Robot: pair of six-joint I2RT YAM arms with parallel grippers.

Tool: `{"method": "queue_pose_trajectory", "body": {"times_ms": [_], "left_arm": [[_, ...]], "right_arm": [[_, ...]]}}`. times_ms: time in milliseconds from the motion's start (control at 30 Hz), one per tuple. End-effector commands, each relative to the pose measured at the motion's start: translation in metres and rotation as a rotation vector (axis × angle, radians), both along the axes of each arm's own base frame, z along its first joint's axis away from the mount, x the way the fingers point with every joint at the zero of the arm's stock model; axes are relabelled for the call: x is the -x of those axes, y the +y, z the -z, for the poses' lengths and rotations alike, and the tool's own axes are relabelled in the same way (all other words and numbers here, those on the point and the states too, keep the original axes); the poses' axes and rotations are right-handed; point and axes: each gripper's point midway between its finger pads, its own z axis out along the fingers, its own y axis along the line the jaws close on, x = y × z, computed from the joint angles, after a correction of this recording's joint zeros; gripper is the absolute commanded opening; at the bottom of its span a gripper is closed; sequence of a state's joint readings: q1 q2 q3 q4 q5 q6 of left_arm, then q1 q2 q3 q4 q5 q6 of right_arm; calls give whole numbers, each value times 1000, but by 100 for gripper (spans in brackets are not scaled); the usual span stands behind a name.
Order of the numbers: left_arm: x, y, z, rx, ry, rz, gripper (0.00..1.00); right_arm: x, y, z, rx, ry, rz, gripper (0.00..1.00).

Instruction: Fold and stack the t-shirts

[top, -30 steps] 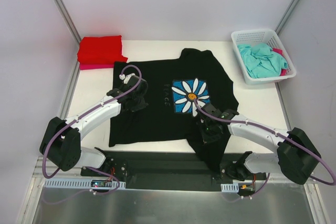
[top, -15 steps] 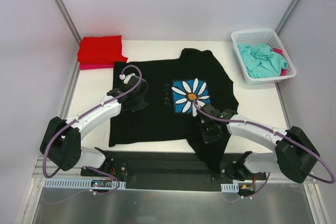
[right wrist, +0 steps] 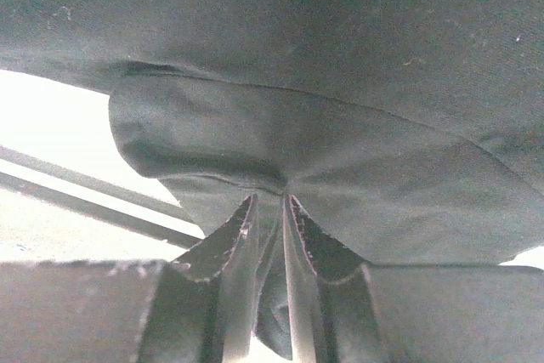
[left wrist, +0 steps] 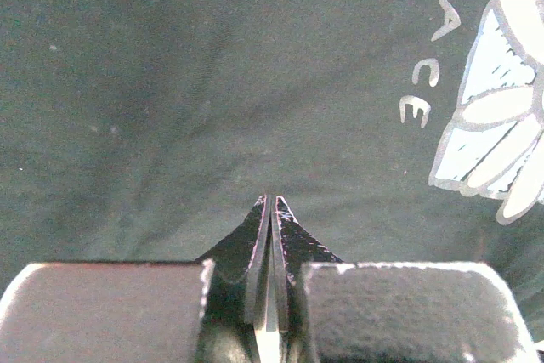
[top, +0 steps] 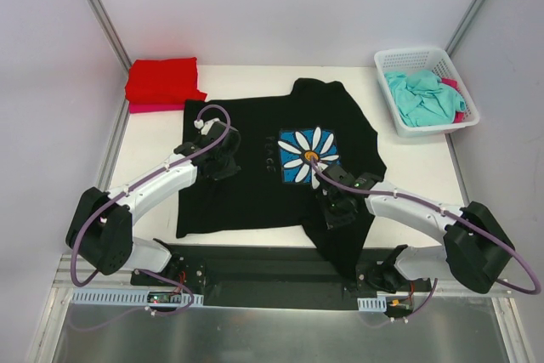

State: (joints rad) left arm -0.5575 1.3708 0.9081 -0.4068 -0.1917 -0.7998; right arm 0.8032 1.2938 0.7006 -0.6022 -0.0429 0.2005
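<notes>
Just over the black t-shirt (right wrist: 340, 167), the right gripper (right wrist: 270, 199) has its 2 fingers slightly parted, not yet holding the cloth. The left gripper (left wrist: 272, 200) is clenched empty, the shirt spread ahead of its tips.

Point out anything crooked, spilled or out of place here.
The black t-shirt lies crooked, and its near right corner droops over the front edge of the table, bunched below the right gripper. The teal t-shirt sits crumpled in the basket.
</notes>
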Motion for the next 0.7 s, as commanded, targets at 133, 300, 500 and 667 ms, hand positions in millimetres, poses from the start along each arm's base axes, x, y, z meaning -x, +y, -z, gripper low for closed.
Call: {"method": "queue_pose_trajectory", "body": {"times_ms": [133,300,500,667], "left_arm": [[-2,-2,-8,-8,-17,4,0],[-2,-2,-9,-9,-19,5,0],[-3,-3,-9,-8,-20,7,0],[-4,-3,-10,-7,-23,6,0]], "right_arm": [[-1,8,-2,-17,10,-21,21],[-1,9,0,-15,8,-23,21],[-1,10,2,-17,20,-29,20],[0,10,3,-15,20,-36,20]]}}
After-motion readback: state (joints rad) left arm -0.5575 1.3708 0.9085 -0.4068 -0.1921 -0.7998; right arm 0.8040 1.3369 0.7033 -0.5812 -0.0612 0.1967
